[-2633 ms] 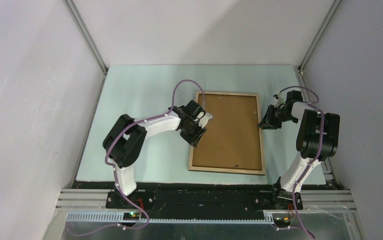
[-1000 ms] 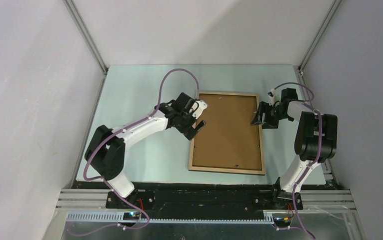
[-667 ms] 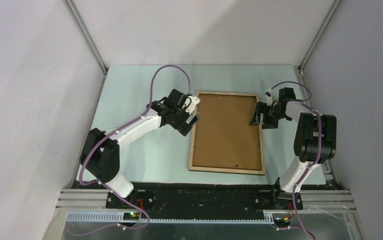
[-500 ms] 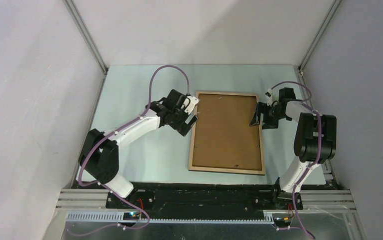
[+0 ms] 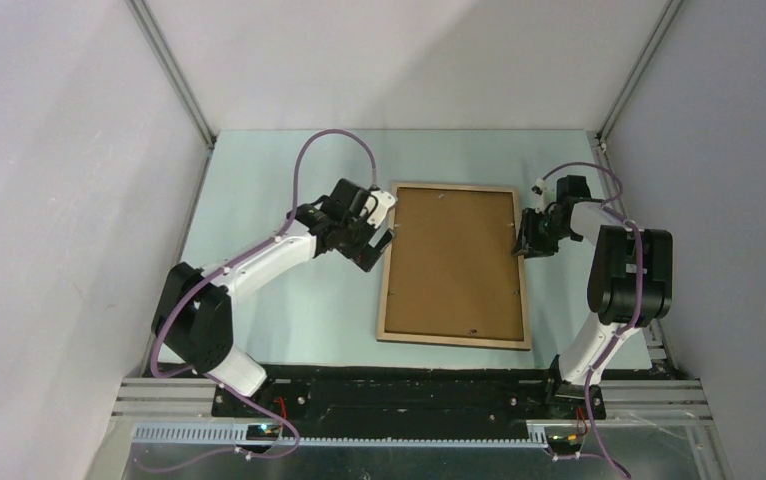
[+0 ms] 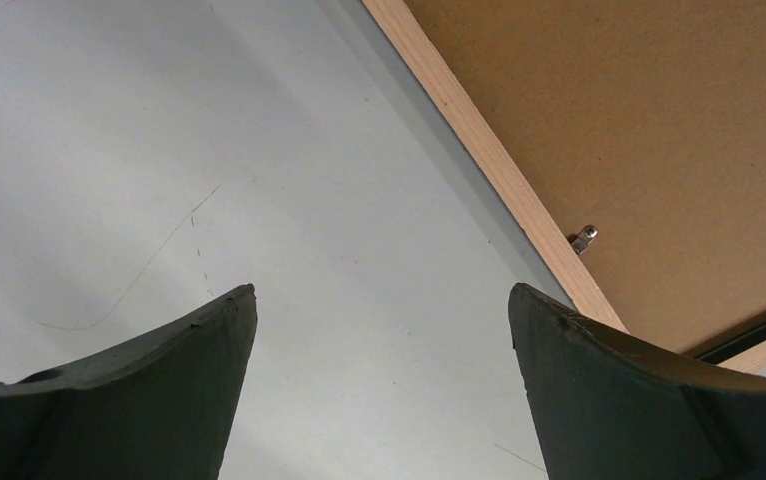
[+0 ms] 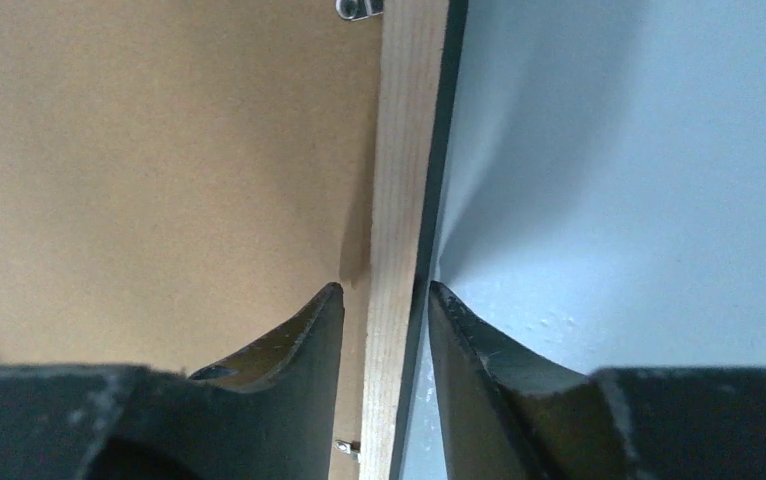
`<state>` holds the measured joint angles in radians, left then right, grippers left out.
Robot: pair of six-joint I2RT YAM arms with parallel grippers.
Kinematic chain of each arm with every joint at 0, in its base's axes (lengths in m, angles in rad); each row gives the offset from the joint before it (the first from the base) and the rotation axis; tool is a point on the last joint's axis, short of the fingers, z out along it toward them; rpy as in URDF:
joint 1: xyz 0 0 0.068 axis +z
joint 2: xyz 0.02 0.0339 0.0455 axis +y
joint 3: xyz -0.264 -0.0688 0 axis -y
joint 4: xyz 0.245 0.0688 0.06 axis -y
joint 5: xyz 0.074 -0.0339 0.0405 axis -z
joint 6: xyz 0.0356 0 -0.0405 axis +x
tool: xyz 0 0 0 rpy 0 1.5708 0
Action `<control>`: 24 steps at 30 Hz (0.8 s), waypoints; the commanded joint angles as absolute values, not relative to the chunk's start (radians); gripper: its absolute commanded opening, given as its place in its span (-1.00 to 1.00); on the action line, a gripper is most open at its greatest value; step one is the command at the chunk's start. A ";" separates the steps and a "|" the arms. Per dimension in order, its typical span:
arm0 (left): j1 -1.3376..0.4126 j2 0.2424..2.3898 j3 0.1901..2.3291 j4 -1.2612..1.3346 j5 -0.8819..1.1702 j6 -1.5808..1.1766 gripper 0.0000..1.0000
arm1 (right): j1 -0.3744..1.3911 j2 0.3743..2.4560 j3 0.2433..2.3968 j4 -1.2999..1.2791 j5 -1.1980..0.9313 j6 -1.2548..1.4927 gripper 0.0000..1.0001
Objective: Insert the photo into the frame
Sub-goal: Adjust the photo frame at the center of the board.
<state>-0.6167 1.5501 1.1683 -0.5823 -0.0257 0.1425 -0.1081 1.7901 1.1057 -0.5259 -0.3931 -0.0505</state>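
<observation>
Left fingers (image 6: pixel 159 380), wide open, have backed off the frame (image 7: pixel 399 180); right fingers (image 7: pixel 294 345) now close on its right rail, probably to lift it.

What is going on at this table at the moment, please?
Two robot arms are at the frame, which lies back side up on the table with a brown backing panel in it. The right gripper straddles its right rail, jaws close around it; a firm grip is unclear. The left gripper hangs open beside the left rail. No photo shows.
</observation>
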 commanded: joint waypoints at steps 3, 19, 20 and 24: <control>-0.612 1.528 1.159 -0.550 -0.043 0.168 0.99 | -0.106 1.783 1.123 -0.524 -0.315 -0.082 -0.40; -0.612 1.492 1.133 -0.552 -0.043 0.183 0.99 | -0.078 1.948 1.421 -0.678 -0.297 -0.275 -1.00; -0.612 1.491 1.133 -0.552 -0.039 0.184 0.99 | -0.069 1.959 1.441 -0.695 -0.290 -0.293 -1.00; -0.612 1.480 1.129 -0.552 -0.029 0.189 0.99 | -0.059 2.022 1.546 -0.738 -0.277 -0.368 -1.00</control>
<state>-0.6167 1.5311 1.1282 -0.5720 -0.0311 0.1604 -0.0788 1.9930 1.4338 -0.6922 -0.2771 -0.2436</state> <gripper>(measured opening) 0.996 0.122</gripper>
